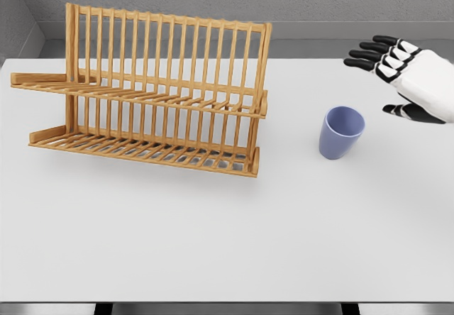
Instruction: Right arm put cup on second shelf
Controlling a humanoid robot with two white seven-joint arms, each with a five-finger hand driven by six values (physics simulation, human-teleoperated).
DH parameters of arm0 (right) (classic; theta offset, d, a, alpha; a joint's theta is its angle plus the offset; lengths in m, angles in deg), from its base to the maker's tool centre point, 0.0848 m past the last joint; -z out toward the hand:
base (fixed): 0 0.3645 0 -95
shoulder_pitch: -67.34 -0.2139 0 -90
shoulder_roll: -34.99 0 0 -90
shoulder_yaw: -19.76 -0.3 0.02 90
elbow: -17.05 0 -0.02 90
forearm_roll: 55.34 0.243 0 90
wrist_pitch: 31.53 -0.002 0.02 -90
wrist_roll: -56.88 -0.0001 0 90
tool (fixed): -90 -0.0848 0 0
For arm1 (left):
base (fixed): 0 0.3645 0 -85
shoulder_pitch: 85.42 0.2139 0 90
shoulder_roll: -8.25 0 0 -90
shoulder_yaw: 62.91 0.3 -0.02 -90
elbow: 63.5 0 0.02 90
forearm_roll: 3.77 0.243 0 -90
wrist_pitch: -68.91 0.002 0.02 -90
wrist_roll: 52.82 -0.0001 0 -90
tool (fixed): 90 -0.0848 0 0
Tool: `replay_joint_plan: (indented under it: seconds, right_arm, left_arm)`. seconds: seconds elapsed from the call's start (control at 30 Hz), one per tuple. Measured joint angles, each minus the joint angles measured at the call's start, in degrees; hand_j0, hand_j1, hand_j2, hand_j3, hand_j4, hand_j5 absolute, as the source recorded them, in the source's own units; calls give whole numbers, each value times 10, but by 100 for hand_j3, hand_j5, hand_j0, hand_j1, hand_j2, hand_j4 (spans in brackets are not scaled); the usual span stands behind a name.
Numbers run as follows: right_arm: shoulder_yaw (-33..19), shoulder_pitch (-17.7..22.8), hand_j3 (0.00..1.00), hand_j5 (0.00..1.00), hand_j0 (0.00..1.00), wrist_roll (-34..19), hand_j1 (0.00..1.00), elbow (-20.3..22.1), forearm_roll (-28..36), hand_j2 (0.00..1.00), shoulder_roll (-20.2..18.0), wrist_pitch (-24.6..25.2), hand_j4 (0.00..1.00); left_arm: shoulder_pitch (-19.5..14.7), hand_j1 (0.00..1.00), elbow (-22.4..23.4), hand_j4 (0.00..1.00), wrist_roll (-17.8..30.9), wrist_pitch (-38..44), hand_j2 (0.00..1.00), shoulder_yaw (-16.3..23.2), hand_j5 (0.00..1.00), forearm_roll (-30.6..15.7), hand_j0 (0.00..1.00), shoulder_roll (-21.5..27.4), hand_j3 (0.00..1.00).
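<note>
The right hand (401,74) is hovering at the upper right of the frame with its black fingers (369,54) spread and holding nothing, reaching in from the right edge. The blue cup (340,132) is standing upright on the white table (227,244) right of centre, just below and left of the hand and apart from it. The wooden two-tier rack (152,91) is occupying the upper left, well apart from the cup.
</note>
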Motion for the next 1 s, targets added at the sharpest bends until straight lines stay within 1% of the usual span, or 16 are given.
replay_joint_plan:
  seconds: [0.17,0.2,0.23,0.3,0.33,0.37,0.4,0.43,0.47,0.53,0.63,0.73,0.77,0.87,1.0]
  right_arm:
    - [0,7,100,100,100,0,100,-3,3,100,-5,0,100]
    - [0,3,100,100,100,-18,100,-4,4,100,-9,0,100]
    - [-1,-3,100,100,100,-52,100,-3,5,100,-19,0,100]
    - [-2,-30,100,100,100,-145,100,-3,10,100,-37,0,100]
    - [0,-35,100,100,100,-184,100,-4,11,100,-43,0,100]
    - [5,-55,100,100,100,-213,100,-8,9,100,-48,-2,100]
    - [25,-111,100,100,100,-233,100,-19,11,100,-51,-2,100]
    - [60,-171,100,100,100,-248,100,-36,12,100,-50,-1,100]
    - [102,-212,100,100,100,-257,100,-55,16,100,-46,1,100]
    - [164,-214,100,100,100,-271,100,-90,14,100,-39,0,100]
    - [209,-231,100,100,100,-279,100,-123,13,100,-35,-1,100]
    - [235,-288,100,100,100,-282,100,-134,13,100,-23,-1,100]
    - [248,-295,100,100,100,-283,100,-136,13,100,-17,-1,100]
    - [276,-295,100,100,100,-284,100,-139,13,100,-3,-1,100]
    - [294,-295,100,100,100,-284,100,-143,13,100,4,-1,100]
  left_arm:
    - [1,100,0,100,0,0,100,0,100,0,100,0,100]
    - [0,100,0,100,0,0,100,0,100,0,100,0,100]
    - [1,100,0,100,0,0,100,0,100,0,100,0,100]
    - [0,100,0,100,0,0,100,0,100,0,100,0,100]
    - [1,100,0,100,0,0,100,0,100,0,100,0,100]
    - [0,100,0,100,0,0,100,0,100,0,100,0,100]
    - [0,100,0,100,0,0,100,0,100,0,100,0,100]
    - [1,100,0,100,0,0,100,0,100,0,100,0,100]
    - [1,100,0,100,0,0,100,0,100,0,100,0,100]
    - [0,100,0,100,0,0,100,0,100,0,100,0,100]
    - [1,100,0,100,0,0,100,0,100,0,100,0,100]
    - [1,100,0,100,0,0,100,0,100,0,100,0,100]
    - [1,100,0,100,0,0,100,0,100,0,100,0,100]
    - [1,100,0,100,0,0,100,0,100,0,100,0,100]
    - [1,100,0,100,0,0,100,0,100,0,100,0,100]
